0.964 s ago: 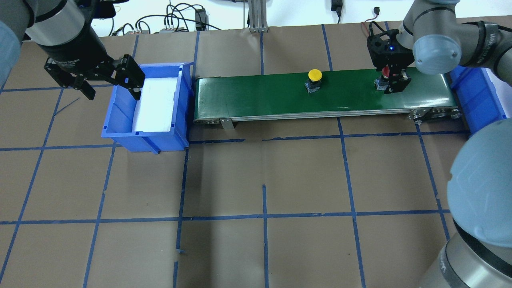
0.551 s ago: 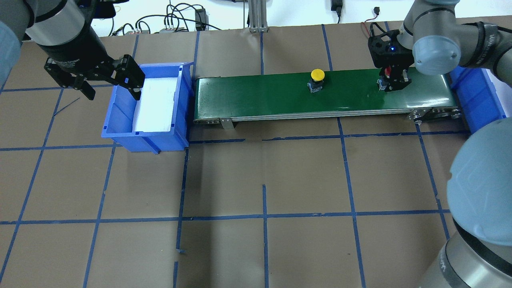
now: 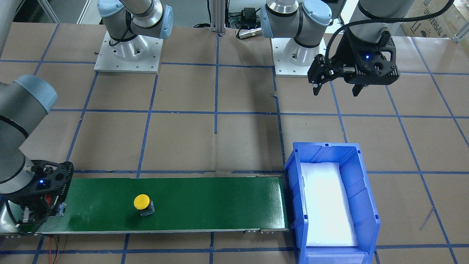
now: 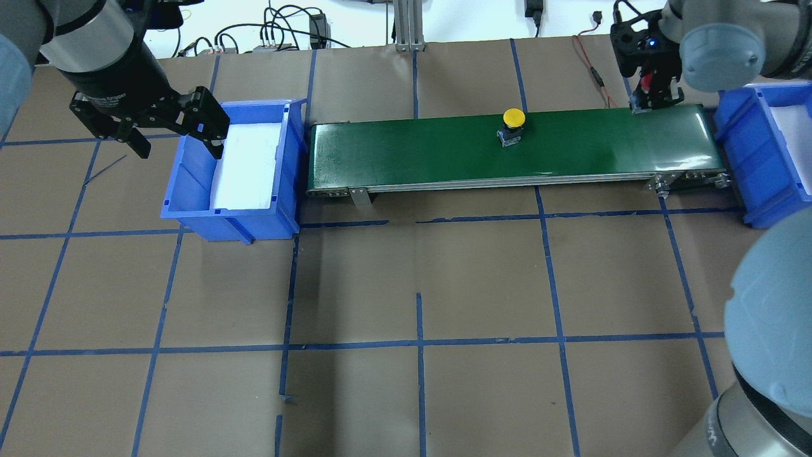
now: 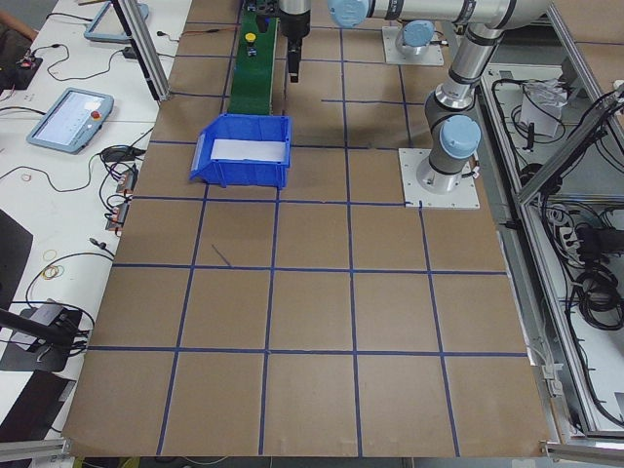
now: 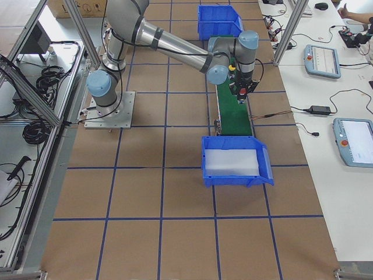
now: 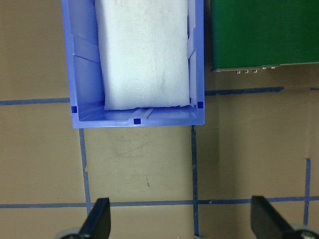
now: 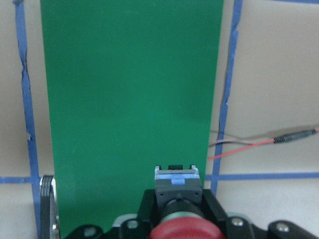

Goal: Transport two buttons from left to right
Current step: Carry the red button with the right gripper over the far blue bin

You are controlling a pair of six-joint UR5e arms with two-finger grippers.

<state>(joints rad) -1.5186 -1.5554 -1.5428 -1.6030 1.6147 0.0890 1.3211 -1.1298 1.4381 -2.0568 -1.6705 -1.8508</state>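
The yellow button [image 4: 512,120] stands upright on the green conveyor belt [image 4: 412,149], near its middle; it also shows in the front-facing view [image 3: 141,202]. My right gripper [image 4: 653,98] is shut on the red button [image 8: 179,229] and holds it above the belt's right end, cap toward the wrist camera. The red cap peeks out between the fingers in the overhead view [image 4: 646,82]. My left gripper [image 4: 179,147] is open and empty, hovering over the table in front of the left blue bin [image 4: 190,190]. Its fingers [image 7: 97,224] frame bare table paper.
The left blue bin holds only a white foam pad [image 7: 144,55]. A second blue bin [image 4: 745,158] with white padding stands just past the belt's right end. A red-and-black cable [image 8: 264,142] lies on the table beside the belt. Blue tape lines grid the brown table.
My right gripper has risen and moved right and away with the red button, off the belt surface. The yellow button has travelled right along the belt. The left arm has not moved.
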